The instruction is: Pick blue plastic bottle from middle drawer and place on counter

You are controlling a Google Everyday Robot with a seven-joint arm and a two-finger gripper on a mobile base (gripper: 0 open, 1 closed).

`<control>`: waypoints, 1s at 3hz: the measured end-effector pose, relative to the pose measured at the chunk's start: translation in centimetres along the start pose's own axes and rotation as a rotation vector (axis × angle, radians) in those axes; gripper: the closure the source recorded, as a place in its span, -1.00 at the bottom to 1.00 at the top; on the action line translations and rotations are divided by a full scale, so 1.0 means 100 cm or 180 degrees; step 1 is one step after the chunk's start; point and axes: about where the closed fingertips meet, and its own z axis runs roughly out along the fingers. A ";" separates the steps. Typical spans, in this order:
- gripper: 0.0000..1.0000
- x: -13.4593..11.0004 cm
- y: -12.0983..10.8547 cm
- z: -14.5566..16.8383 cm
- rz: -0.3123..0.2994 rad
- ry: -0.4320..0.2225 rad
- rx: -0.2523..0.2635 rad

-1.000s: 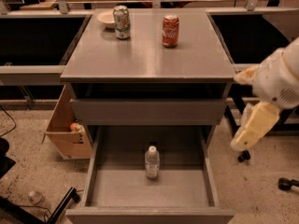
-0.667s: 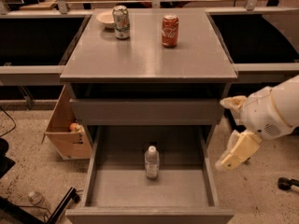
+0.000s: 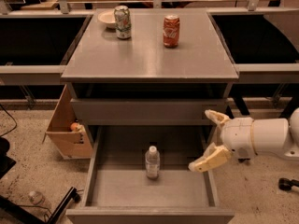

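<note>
Gripper [image 3: 199, 140], fingers spread, near blue plastic bottle [image 3: 152, 162] — label unreadable.

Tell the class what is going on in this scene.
A one-armed robot is set to fetch the blue plastic bottle, which stands upright in the open middle drawer. Its gripper hangs open at the drawer's right side, not touching the bottle. The counter above holds a red can and a green-and-white can.
</note>
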 end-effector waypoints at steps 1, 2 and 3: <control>-1.00 -0.001 -0.010 0.006 0.0002 -0.0064 0.0106; -1.00 0.008 0.004 0.047 0.0098 -0.0107 -0.0133; -1.00 0.041 0.013 0.110 0.0314 -0.0342 -0.0300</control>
